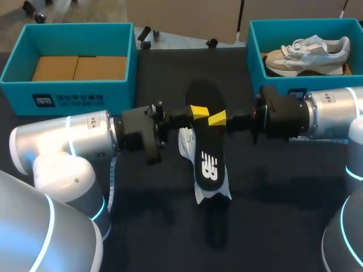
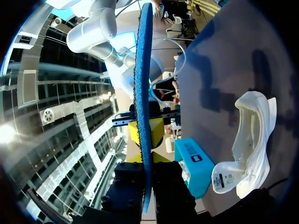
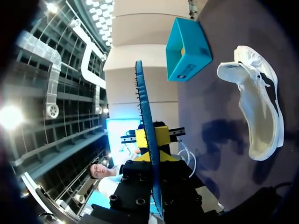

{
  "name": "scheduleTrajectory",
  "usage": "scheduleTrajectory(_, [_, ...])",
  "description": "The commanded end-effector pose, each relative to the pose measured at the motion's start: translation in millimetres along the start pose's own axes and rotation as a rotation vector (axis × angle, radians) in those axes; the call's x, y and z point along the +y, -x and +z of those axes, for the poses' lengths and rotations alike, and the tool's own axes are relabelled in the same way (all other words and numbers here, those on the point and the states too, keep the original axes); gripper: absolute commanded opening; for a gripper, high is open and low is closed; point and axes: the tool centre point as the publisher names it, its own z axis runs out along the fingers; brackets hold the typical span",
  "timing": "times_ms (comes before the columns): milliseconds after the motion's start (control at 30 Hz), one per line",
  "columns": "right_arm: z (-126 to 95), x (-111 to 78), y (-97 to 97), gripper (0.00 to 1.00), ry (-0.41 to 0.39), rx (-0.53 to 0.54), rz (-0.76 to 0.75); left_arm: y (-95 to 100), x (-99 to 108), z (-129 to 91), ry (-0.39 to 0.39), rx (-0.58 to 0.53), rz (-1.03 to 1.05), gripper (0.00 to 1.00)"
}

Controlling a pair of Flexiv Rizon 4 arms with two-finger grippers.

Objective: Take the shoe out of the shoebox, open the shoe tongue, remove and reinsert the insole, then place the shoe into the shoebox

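A black insole (image 1: pixel 209 161) with a white logo hangs flat above the table's middle, over a white shoe (image 1: pixel 186 144) lying on the dark table. My left gripper (image 1: pixel 198 111) and right gripper (image 1: pixel 218 118) meet at the insole's far half, each shut on one edge. In the left wrist view the insole (image 2: pixel 142 70) runs edge-on between the fingers of my left gripper (image 2: pixel 147 156), with the shoe (image 2: pixel 252 144) off to one side below. The right wrist view shows the same: the insole (image 3: pixel 144 107) in my right gripper (image 3: pixel 153 161), the shoe (image 3: pixel 259 107) beside it.
An open teal shoebox (image 1: pixel 68 96) with a cardboard bottom stands at the back left. A second teal box (image 1: pixel 255 54) at the back right holds a beige and white shoe (image 1: pixel 309 54). Both arms span the table's middle.
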Motion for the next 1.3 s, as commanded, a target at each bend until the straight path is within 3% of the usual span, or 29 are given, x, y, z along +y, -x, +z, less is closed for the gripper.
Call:
scheduleTrajectory(33, [-3,-3.2,3.2,1.00,0.018,-0.021,0.003,-1.6,-4,-1,0.000,0.013,-0.021,0.00])
scheduleTrajectory(533, [-44,-14.2,20.5,1.00,0.149,-0.173,-0.197,-13.3,-22,-12,-0.042,0.100,-0.190,0.00])
scheduleTrajectory(733, [-58,-9.8,28.8,1.00,0.177,-0.324,-0.308,-19.9,-29,-15,-0.060,0.133,-0.268,0.00])
scheduleTrajectory(867, [-62,-6.1,31.0,1.00,0.150,-0.427,-0.454,-24.0,-32,-17,-0.036,0.135,-0.330,0.00])
scheduleTrajectory(1133, [-64,-4.6,21.0,1.00,0.080,-0.499,-0.650,-29.5,-36,-17,-0.015,0.128,-0.464,0.00])
scheduleTrajectory(1300, [-64,-4.6,19.8,1.00,0.090,-0.503,-0.645,-33.0,-38,-16,0.042,0.127,-0.524,0.00])
